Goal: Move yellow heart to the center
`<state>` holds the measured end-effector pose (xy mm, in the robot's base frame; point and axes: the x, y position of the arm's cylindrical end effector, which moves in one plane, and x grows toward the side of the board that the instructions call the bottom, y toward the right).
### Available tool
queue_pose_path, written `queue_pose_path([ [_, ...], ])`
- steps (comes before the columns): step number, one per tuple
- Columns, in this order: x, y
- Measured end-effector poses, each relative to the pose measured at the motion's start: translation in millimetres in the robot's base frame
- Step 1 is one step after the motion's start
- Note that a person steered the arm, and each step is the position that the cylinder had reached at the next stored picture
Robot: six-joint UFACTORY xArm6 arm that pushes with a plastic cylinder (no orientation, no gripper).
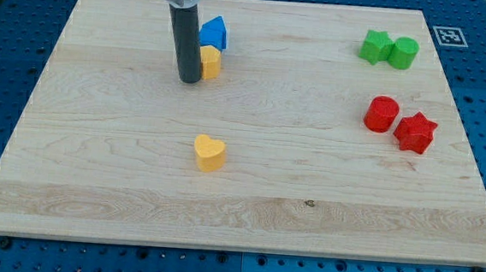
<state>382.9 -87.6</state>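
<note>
The yellow heart point(209, 152) lies on the wooden board point(94, 186), a little left of and below the board's middle. My tip point(188, 80) rests on the board in the upper left part, well above the heart and slightly to its left. The rod stands right beside a second yellow block point(210, 63), whose shape I cannot make out because the rod hides part of it. A blue block point(214, 33) sits just above that yellow block, touching it.
A green star-like block point(374, 46) and a green cylinder point(403, 52) sit together at the upper right. A red cylinder point(382, 114) and a red star point(416, 132) sit together at the right. A fiducial marker point(449, 35) is at the board's upper right corner.
</note>
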Motion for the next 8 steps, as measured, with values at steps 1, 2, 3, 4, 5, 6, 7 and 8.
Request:
queue_pose_path([
  [1,4,0],
  [2,23,-13],
  [3,44,-38],
  [4,84,-46],
  [5,143,-33],
  [6,178,8],
  [7,179,57],
  [8,159,78],
])
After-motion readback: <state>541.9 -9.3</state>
